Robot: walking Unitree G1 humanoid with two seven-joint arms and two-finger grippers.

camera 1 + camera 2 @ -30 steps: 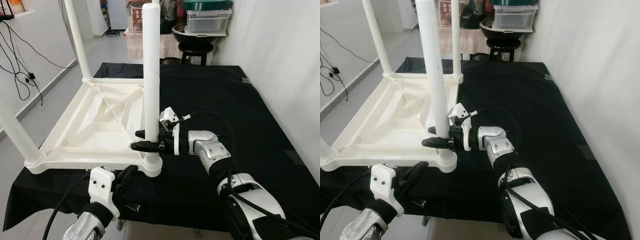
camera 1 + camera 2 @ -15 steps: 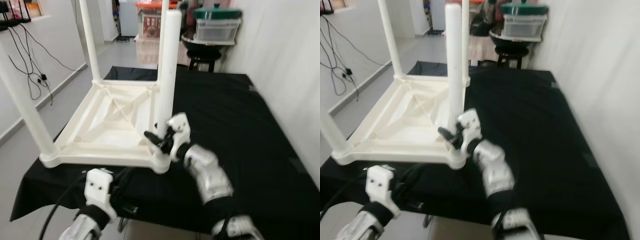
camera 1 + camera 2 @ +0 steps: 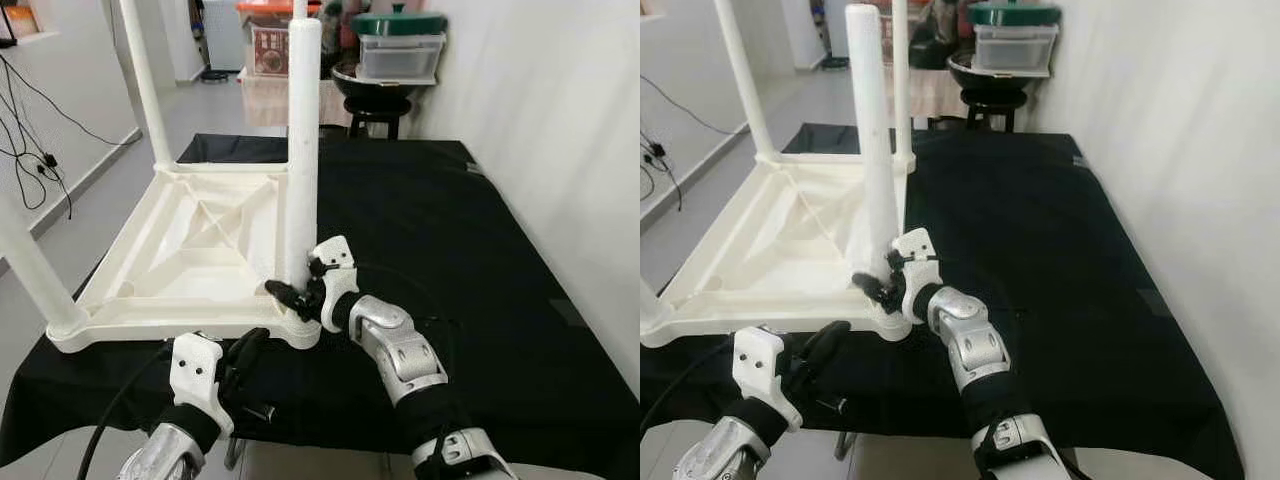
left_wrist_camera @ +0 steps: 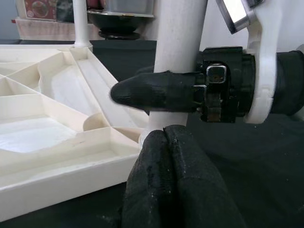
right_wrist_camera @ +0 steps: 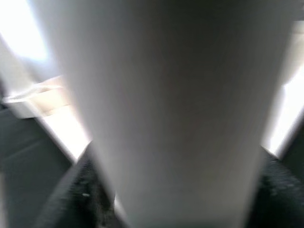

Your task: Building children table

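White table (image 3: 190, 240) lies upside down on black cloth (image 3: 480, 260), legs up. Right gripper (image 3: 292, 297) clamps base of near leg (image 3: 303, 150) at table's near corner. Left gripper (image 3: 245, 352) sits just below table's near edge, fingers pressed together, holding nothing.

Right gripper (image 3: 290, 296) reaching forward, fingers spread, left gripper (image 3: 245, 352) fingers pressed together
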